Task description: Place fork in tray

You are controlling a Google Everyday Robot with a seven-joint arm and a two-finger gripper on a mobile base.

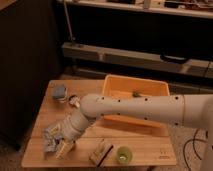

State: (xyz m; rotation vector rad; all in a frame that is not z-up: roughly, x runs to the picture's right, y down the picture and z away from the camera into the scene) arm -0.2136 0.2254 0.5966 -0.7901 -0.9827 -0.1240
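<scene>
At seven o'clock on the table [145,146], the gripper [61,145] hangs, jaws apart, over clutter [50,136]; I cannot pick out a fork. Closing there may grab the wrong thing for the tray [150,81].

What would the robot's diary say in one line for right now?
step: place fork in tray | hand: well above table, near corner | tray: far side of table, fork not seen inside
</scene>
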